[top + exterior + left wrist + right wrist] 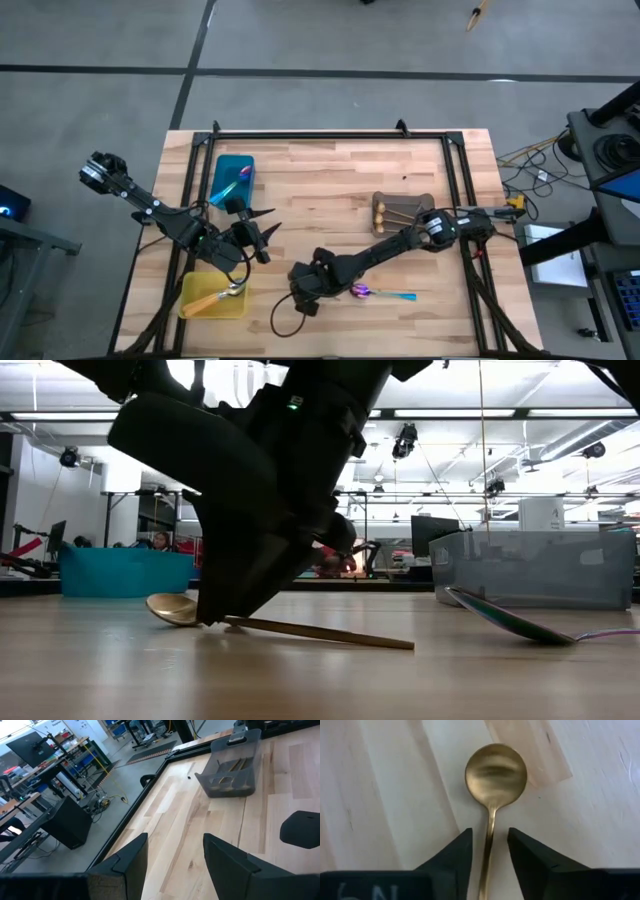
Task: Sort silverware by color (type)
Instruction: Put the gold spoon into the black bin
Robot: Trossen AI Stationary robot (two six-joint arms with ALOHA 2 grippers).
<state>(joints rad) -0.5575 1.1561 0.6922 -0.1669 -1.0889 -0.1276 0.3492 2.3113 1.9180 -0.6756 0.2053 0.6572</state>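
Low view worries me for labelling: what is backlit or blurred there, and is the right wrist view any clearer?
Low view: the right claw is a backlit black silhouette against bright ceiling lights, and the near table is soft. Right wrist view: even light, the gold spoon shows a dull sheen and lies between the open fingers.

Right gripper (489, 851) low at the table, jaws slightly apart; left gripper (175, 857) raised, jaws parted.

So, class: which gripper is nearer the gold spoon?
Right. The right gripper straddles the gold spoon handle; the left gripper hovers farther off, near the yellow tray.
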